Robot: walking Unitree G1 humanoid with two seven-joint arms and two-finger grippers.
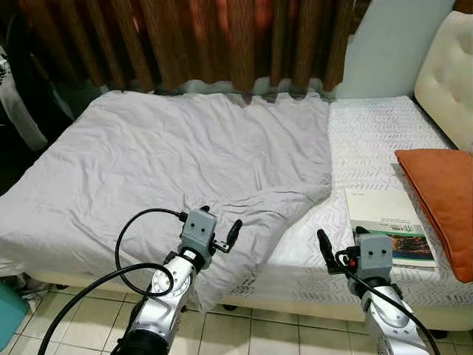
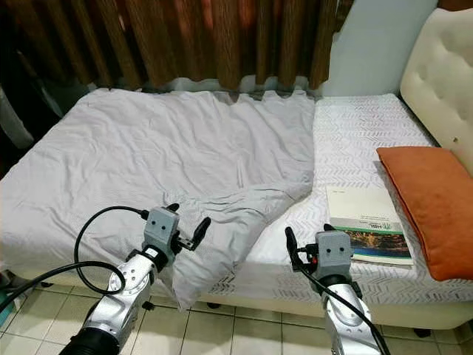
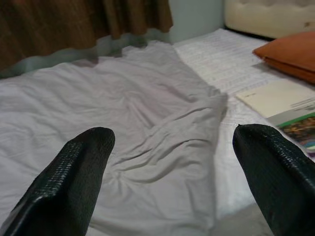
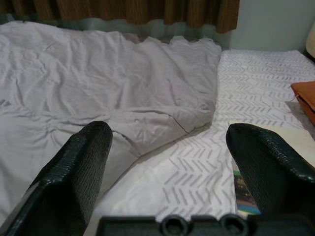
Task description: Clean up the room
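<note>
Lying on bed (image 1: 384, 126): grey blanket (image 1: 170, 163), book (image 1: 388, 222), probably orange pillow (image 1: 440, 196).

I log the grey blanket (image 1: 170, 163) as soft matt cloth, heavily creased. The white mattress cover (image 1: 369, 140) under it reads as quilted fabric with a raised chevron weave. The orange pillow (image 1: 443, 200) is matt woven cloth. The book (image 1: 388, 222) has a smooth, faintly glossy paper cover. The headboard (image 1: 449, 74) looks like cream tufted upholstery, slight sheen. The curtain (image 1: 207, 41) is brown pleated fabric. The left gripper (image 3: 172, 162) fingers (image 3: 69, 182) show black, finely textured rubbery pads. Floor tiles (image 1: 89, 318) are glossy ceramic.
</note>
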